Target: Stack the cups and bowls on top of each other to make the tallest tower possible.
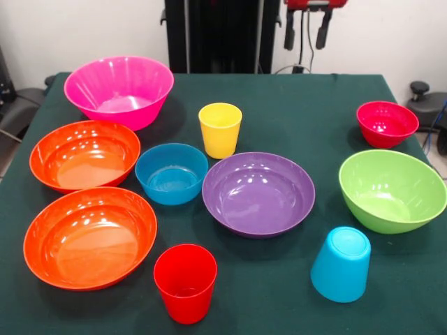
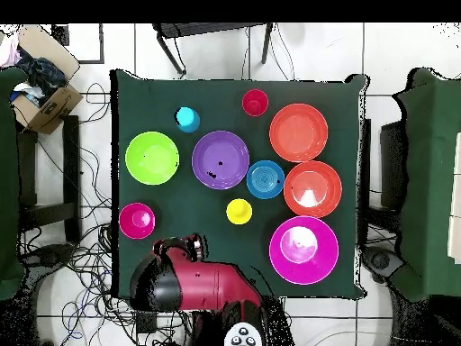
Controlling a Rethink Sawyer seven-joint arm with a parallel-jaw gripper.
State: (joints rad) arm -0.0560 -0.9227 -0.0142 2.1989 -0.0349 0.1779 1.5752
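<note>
All pieces stand apart on the green table (image 1: 307, 105); no tower shows. Left in the front view are a magenta bowl (image 1: 119, 105) and two orange bowls (image 1: 84, 155) (image 1: 89, 237). Mid-table sit the small blue bowl (image 1: 171, 174), the wide purple bowl (image 1: 258, 193) and the upright yellow cup (image 1: 220, 129). On the right are a crimson bowl (image 1: 387, 123) and a lime bowl (image 1: 392, 190). The red cup (image 1: 185, 283) stands upright in front. The light blue cup (image 1: 340, 264) is upside down. My gripper (image 1: 306, 31) (image 2: 180, 243) hangs open and empty over the table near its far edge.
The overhead view shows a cardboard box (image 2: 45, 99) on the floor beyond the table's left side, with cables (image 2: 90, 270) near the robot's base. Dark chairs (image 2: 212, 36) stand around the table. A black stool (image 1: 419, 91) shows at the right in the front view.
</note>
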